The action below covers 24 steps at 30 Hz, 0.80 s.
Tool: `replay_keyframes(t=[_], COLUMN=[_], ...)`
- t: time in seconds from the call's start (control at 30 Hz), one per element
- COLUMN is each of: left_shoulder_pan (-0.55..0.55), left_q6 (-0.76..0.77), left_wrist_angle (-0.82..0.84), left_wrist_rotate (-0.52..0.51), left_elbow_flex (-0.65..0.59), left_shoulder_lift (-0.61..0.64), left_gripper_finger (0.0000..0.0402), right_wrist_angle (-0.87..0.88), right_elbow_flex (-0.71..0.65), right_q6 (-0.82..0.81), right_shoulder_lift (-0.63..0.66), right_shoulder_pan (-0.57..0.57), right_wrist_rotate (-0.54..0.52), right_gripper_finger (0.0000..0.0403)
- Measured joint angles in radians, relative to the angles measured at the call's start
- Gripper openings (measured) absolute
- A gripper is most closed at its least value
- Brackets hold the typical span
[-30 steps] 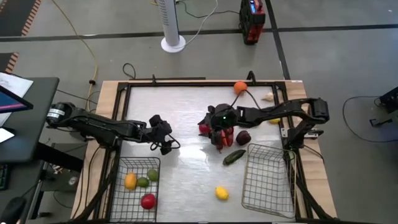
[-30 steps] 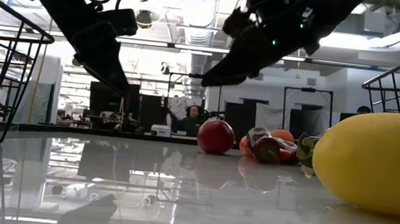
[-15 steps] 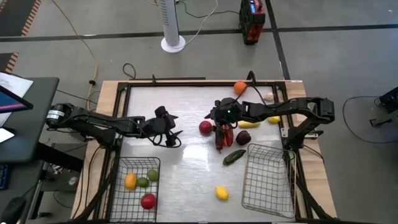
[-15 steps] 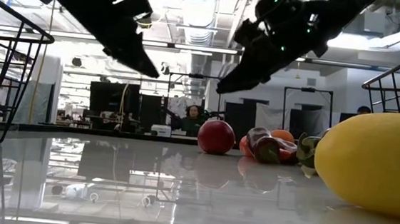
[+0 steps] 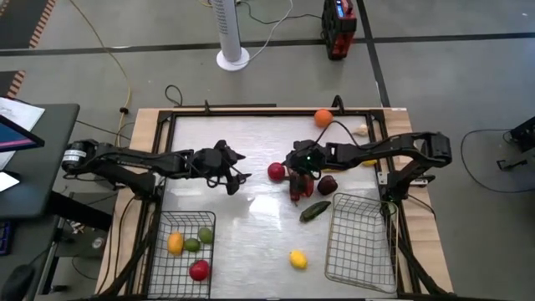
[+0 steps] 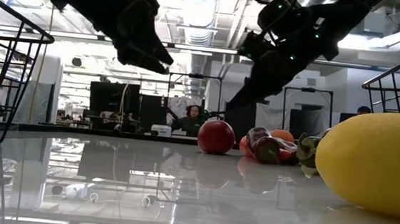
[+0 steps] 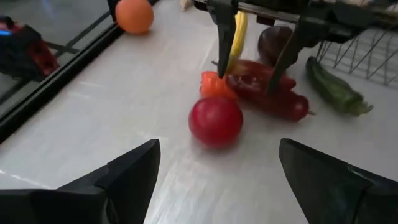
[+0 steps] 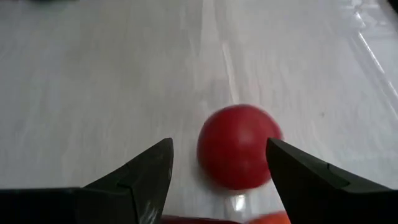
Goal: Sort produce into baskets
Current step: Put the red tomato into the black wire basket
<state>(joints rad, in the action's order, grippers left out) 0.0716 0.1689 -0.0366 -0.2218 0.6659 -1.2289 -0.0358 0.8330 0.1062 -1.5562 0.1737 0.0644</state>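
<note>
- The left gripper [image 5: 236, 173] has moved slightly toward the table's middle since the earlier pictures, to a spot near the red apple [image 5: 276, 171], with bare tabletop between them.
- Its fingers [image 7: 124, 180] are spread wide and hold nothing; in the left wrist view the apple [image 7: 215, 120] lies in the gap ahead of them.
- The right gripper [image 5: 294, 170] has drawn back slightly toward the far right side, and now hangs above the red peppers [image 5: 301, 184], just beside the apple.
- Its fingers [image 8: 140, 177] are also parted and empty, with the apple [image 8: 239, 146] ahead between them in the right wrist view.
- The produce itself has not shifted across the three moments.
- The peppers lie in a tight cluster with an orange-red piece [image 7: 214, 86] touching them; the dark plum [image 5: 327, 184] sits just beside them on the right.
- A yellow piece [image 5: 333, 166] lies behind the cluster, partly covered by the right arm.
- The cucumber [image 5: 314, 211] lies tilted just off the far left corner of the right basket [image 5: 361, 276], which holds nothing visible.
- A lemon [image 5: 297, 259] lies alone between the two baskets near the front edge; in the low view it [image 6: 371, 161] fills the right foreground and hides part of the pile.
- The orange [image 5: 323, 117] rests at the far rail, with a pale piece [image 5: 360, 130] near it to the right.
- The left basket holds a yellow-orange fruit [image 5: 175, 242], two limes [image 5: 199, 239] and a second red apple [image 5: 199, 270].
- In the low view a person [image 6: 193, 117] shows in the room beyond the table.
</note>
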Motion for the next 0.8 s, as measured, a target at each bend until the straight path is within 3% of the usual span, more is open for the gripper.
replay_keyframes(t=[0.17, 0.43, 0.8], left_shoulder_pan=[0.001, 0.001, 0.000], left_q6=[0.014, -0.100, -0.191], left_wrist_angle=[0.017, 0.117, 0.159], left_wrist_rotate=[0.027, 0.043, 0.192], left_elbow_flex=[0.046, 0.217, 0.415], left_shoulder_lift=[-0.029, -0.236, -0.426], left_gripper_finger=[0.0318, 0.0318, 0.0318], right_wrist_angle=[-0.037, -0.264, -0.284], right_elbow_flex=[-0.046, -0.250, -0.318], right_q6=[0.015, -0.031, -0.053], right_shoulder_lift=[0.081, 0.233, 0.303], right_shoulder_pan=[0.046, 0.111, 0.048], right_wrist_rotate=[-0.042, -0.013, -0.058], right_gripper_finger=[0.0285, 0.0285, 0.0285])
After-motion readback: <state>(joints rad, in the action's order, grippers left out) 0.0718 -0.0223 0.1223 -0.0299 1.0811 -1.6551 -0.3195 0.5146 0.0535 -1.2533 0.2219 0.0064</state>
